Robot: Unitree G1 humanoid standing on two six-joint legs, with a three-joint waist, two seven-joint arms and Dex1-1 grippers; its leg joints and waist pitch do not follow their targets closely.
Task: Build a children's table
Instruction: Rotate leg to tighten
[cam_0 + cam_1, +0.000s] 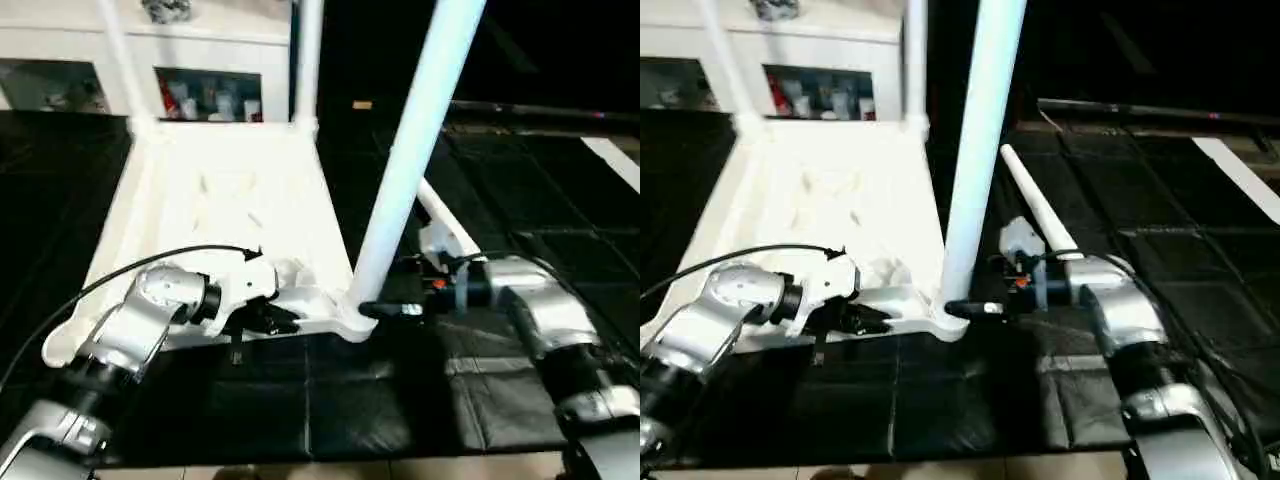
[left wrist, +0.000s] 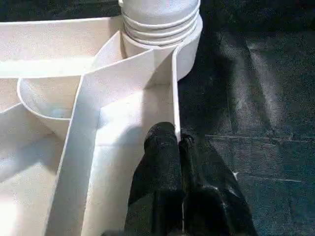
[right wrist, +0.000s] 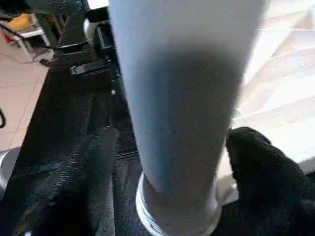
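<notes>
upside down on the black padded floor mat (image 1: 380,400) lies the white tabletop (image 1: 230,190), ribbed underside up. two legs already upright in the far corner sockets: far-left leg (image 1: 118,50) and far-right leg (image 1: 308,55). a third, the near-right leg (image 1: 415,150), standing in the near-right corner socket (image 1: 352,318), flared ribbed end apparently seated in the ring, though hard to say whether pushed fully home. a fourth leg, the loose leg (image 1: 1035,215), lying flat on the mat just beyond the right forearm, not yet fitted. left to do, by the look of it: press the third leg firm, mount the loose one in the near-left corner, turn the table upright. left gripper (image 2: 178,147) clenched tight, black fingers pressed together with the thin near rim wall of the tabletop (image 2: 174,98) running right at their tips; seemingly pinching or bracing that rim close beside the corner socket, steadying the top. right gripper (image 3: 167,162) spread wide, one finger either side of the near-right leg's base, straddling the tube just above the socket; fingers close to the tube but not clearly clamped on it, so a firm grasp cannot be told.
</notes>
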